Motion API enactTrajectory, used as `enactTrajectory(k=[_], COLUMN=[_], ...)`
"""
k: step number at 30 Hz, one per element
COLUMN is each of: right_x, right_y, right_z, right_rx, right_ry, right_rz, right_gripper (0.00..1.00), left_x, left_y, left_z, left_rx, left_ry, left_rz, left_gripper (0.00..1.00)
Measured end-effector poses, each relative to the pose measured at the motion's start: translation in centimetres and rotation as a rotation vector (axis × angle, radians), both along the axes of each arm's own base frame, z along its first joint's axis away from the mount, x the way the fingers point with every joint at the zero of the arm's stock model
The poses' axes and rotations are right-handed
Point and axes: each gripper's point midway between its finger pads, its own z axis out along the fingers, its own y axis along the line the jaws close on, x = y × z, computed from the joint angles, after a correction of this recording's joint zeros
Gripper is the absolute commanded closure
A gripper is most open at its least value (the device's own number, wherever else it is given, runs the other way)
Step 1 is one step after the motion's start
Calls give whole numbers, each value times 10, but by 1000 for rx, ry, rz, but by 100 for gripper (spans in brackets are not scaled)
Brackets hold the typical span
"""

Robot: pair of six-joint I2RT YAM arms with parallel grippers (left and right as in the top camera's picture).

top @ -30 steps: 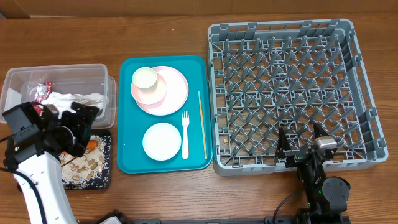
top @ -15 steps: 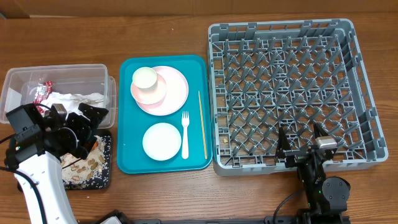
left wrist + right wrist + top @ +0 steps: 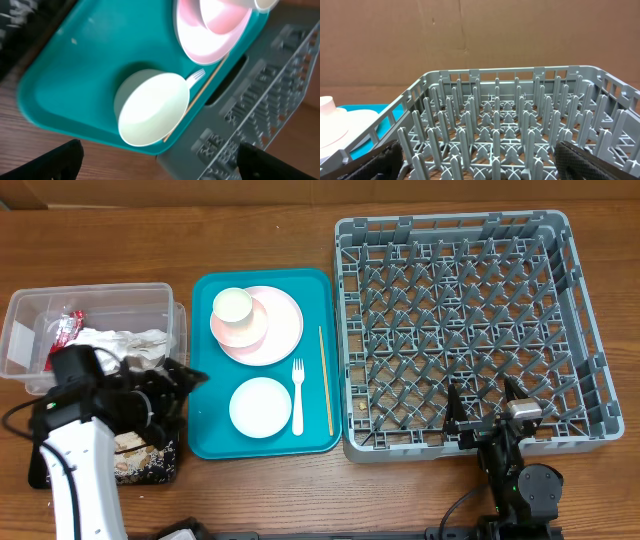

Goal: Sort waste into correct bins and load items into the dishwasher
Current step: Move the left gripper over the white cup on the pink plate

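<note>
2 bins hold the waste at the left end of the worktop [image 3: 300, 500]. The clear tub [image 3: 30, 310] carries the red wrapper [image 3: 64, 328] and the crumpled white napkins [image 3: 120, 340]. The black tray [image 3: 165, 470], just in front of the tub, carries pale food bits [image 3: 132, 445], partly hidden under my left arm [image 3: 80, 450].

Just to their right the teal tray [image 3: 210, 430] holds the items. At its far end lies the pink plate [image 3: 285, 330] with 1 whitish bowl [image 3: 247, 336] on it. The small white cup [image 3: 233, 305] overlaps that bowl's far-left rim; I cannot tell whether the cup stands in the bowl. Nearer to me the 2nd bowl [image 3: 260, 407] stands upright by itself. The white fork [image 3: 297, 395] lies just beside it on the right, tines pointing away from me. The thin chopstick [image 3: 325, 380] lies parallel to the fork, near the tray's right rim.

Right of the teal tray, touching or almost touching it, stands the grey rack [image 3: 590, 350].

My left claw [image 3: 157, 155] hangs at the teal tray's left edge, level with the 2nd bowl, jaws wide apart with nothing between them. My right claw [image 3: 482, 415] rests at the rack's near wall, jaws also spread wide and gripping nothing.
</note>
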Motion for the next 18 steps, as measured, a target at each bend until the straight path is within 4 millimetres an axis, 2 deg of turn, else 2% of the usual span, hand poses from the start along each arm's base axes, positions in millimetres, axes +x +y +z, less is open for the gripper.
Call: enactTrajectory(k=[8, 12, 18], right_x=[0, 0, 0], right_y=[0, 0, 0], right_z=[0, 0, 0], right_rx=[0, 0, 0], right_ry=[0, 0, 0], right_rz=[0, 0, 0], right_gripper=[0, 0, 0], left_x=[40, 58, 67], left_y=[-53, -82, -115], left_z=[11, 15, 10], left_rx=[86, 202, 384], left_ry=[-163, -255, -326], left_rz=[-168, -234, -312], left_gripper=[0, 0, 0])
